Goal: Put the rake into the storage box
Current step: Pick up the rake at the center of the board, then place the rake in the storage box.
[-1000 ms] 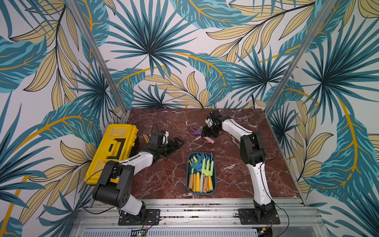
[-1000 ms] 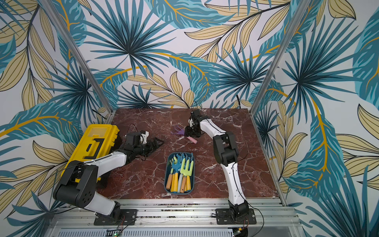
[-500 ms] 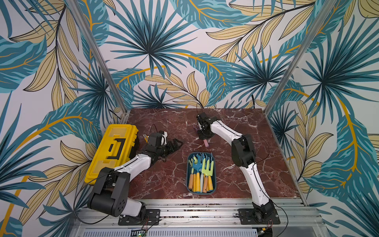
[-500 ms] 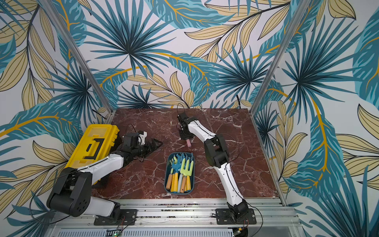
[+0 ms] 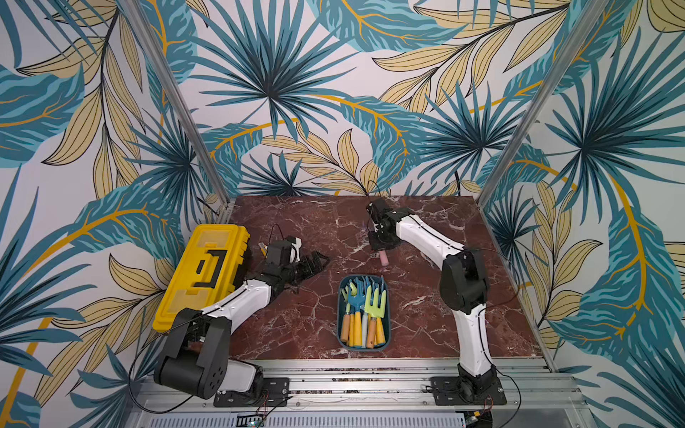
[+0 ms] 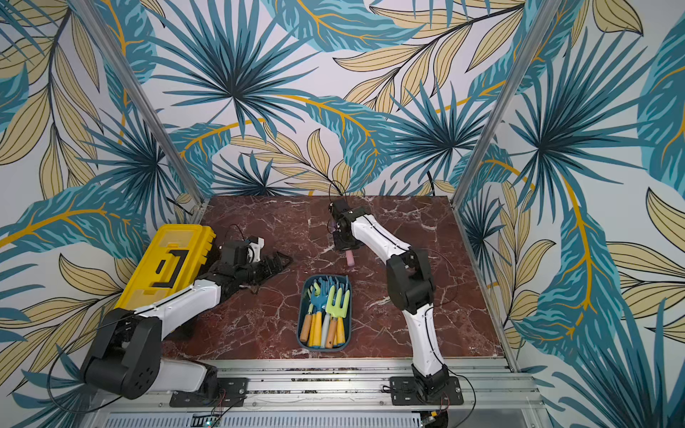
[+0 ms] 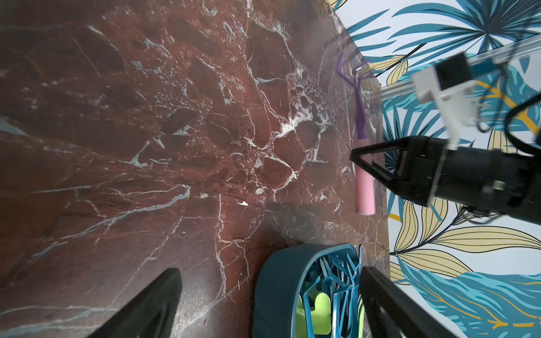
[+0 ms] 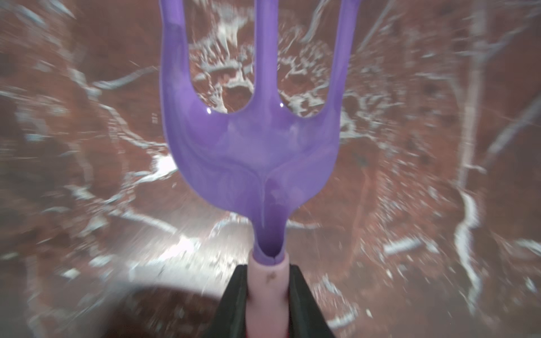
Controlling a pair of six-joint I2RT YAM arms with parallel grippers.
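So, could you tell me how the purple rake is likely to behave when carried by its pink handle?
The rake is probably stiff: its moulded head juts straight out beyond the right gripper. It is likely light, being thin glossy plastic. The round, smooth handle might twist in the grip, since the tined head overhangs it.

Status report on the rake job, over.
Right gripper shut on the rake, pink handle end. Left gripper open, empty. Rake not yet in the storage box; box already crowded with tools.
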